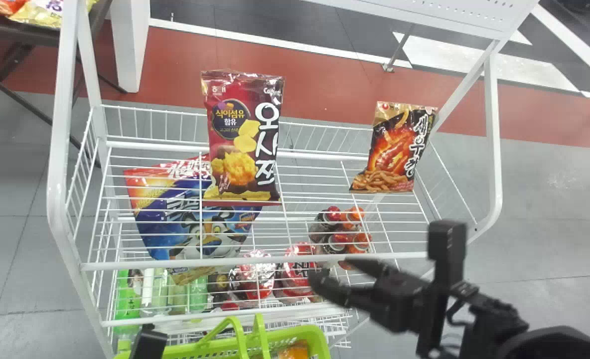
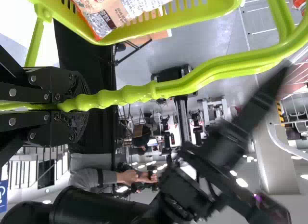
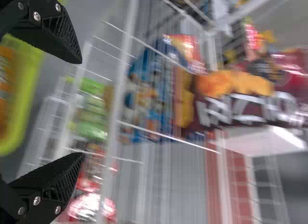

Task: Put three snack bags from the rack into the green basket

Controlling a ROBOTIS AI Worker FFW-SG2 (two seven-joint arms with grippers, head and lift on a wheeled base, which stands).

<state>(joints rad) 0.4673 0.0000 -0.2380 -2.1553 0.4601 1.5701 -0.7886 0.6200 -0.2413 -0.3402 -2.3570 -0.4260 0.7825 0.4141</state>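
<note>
Partway done, I'd have said: at least one snack bag was in the green basket, head view 7 o'clock; count unclear. The rack held a maroon bag at 10, an orange-black bag at 2. Right gripper gaped empty at 5; left gripper pinched the basket's handle.

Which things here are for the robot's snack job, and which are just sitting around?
For the job:
- snack bags
- rack
- green basket
- left pincer, holding the basket's handle
- right pincer, open

Just there:
- bottles
- red tubs
- table
</note>
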